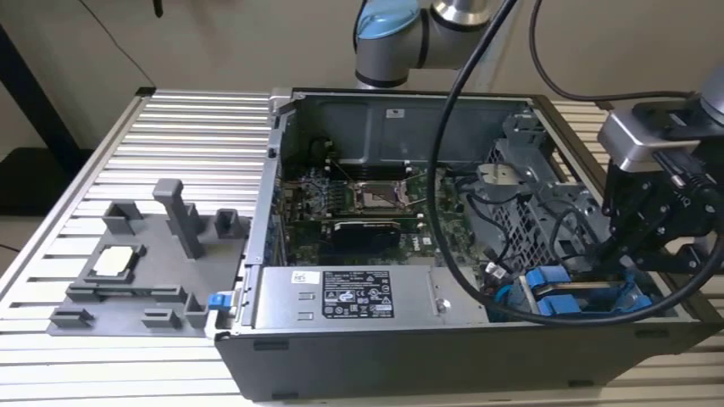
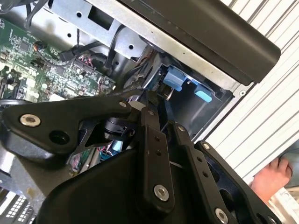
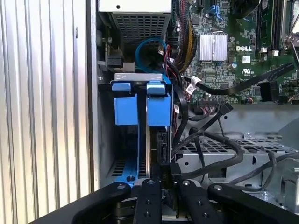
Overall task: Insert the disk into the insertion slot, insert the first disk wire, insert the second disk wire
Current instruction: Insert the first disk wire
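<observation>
**A:** Exterior view, entry one: computer case [image 1: 453, 360], side open, lying on a slatted table [image 1: 192, 127]. The gripper [image 1: 633, 254] hangs over the case corner at the exterior view's right, just above the blue fittings.

**B:** Entry two, the disk. Location?

**A:** First wrist view: disk [image 3: 150, 144], on edge inside the insertion slot [image 3: 135, 77], with its blue carrier rail [image 3: 140, 140] running alongside. The blue latch tabs [image 3: 159, 105] sit at the slot's end farthest from the gripper. Judged by its depth, it looks seated.

**B:** Gripper, condition?

**A:** Its nose is at the disk's near end. It is nearly closed. A black cable [image 3: 181, 116] curves toward that spot. Whether it is held, cannot tell.

**B:** Handling notes for the disk?

**A:** All of this is estimated:
- Stiffness and weight: rigid, no flex, and probably dense for its bulk.
- Surface: the metal faces are likely smooth, so they would slip under a light pinch.
- Fragility: sensitive to knocks, and the connector end is delicate.
- Best hold: across the thin dimension, on the carrier's plastic sides or the long metal edges, which give square, grippy surfaces.
- Avoid: the label face and the connector end.
</observation>
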